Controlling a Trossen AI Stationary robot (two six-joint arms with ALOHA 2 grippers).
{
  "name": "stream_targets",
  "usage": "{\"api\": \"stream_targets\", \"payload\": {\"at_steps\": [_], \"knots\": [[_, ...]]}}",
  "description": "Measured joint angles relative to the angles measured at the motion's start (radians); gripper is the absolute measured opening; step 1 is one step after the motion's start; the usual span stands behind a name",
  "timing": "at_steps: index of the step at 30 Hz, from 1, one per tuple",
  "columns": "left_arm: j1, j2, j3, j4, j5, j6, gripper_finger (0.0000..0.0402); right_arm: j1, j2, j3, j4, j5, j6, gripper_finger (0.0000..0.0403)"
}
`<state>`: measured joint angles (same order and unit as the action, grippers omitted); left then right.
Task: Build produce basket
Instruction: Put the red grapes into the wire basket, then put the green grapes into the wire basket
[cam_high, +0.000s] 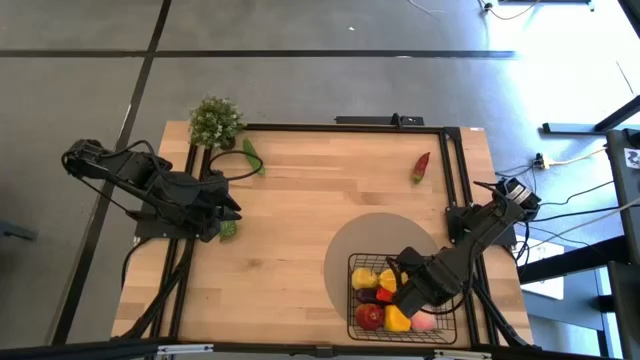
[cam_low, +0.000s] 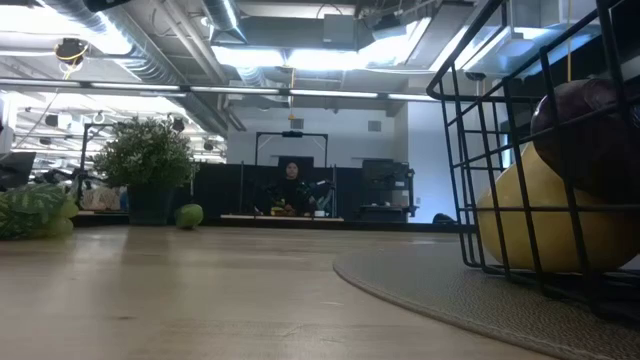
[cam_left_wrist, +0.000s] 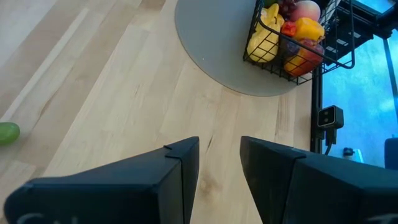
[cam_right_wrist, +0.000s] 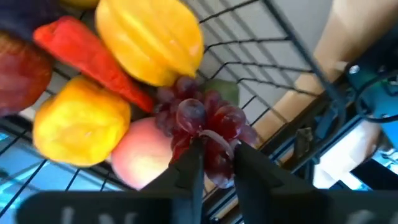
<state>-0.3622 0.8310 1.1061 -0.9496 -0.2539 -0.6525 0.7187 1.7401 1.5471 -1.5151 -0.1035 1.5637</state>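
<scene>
Basket (cam_high: 404, 297), black wire mesh, on a grey round mat (cam_high: 370, 250) at the bench's (cam_high: 320, 200) near right, holding mixed produce. Right pincer (cam_right_wrist: 214, 158) inside it, fingers narrowly apart around the stem of purple grapes (cam_right_wrist: 205, 124). Left pincer (cam_left_wrist: 219, 163) over the bench's left side, fingers slightly apart, empty. Red chili (cam_high: 421, 166) lies outside the basket.

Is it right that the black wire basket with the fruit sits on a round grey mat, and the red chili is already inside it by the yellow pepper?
Yes, one red chili is. The black wire basket does sit on the round grey mat, but another long red chili lies out on the wooden table, near the far edge. The high view shows it.
</scene>
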Motion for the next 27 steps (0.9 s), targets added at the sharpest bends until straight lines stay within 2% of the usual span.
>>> {"api": "stream_targets", "payload": {"at_steps": [8,12,18,22,27], "knots": [[0.000,0.000,0.000,0.000,0.000,0.000,0.0105,-0.044,0.000,0.000,-0.059,0.007,-0.108,0.0136],[0.000,0.000,0.000,0.000,0.000,-0.003,0.0105,-0.055,0.000,0.000,-0.058,0.049,-0.142,0.0146],[0.000,0.000,0.000,-0.040,-0.040,-0.087,0.0105,-0.062,-0.005,0.041,-0.057,0.076,-0.160,0.0144],[0.000,0.000,0.000,-0.120,-0.051,-0.240,0.0105,-0.062,-0.005,0.115,-0.056,0.119,-0.163,0.0144],[0.000,0.000,0.000,-0.240,-0.009,-0.550,0.0105,-0.062,-0.005,0.231,-0.056,0.287,-0.174,0.0143]]}}
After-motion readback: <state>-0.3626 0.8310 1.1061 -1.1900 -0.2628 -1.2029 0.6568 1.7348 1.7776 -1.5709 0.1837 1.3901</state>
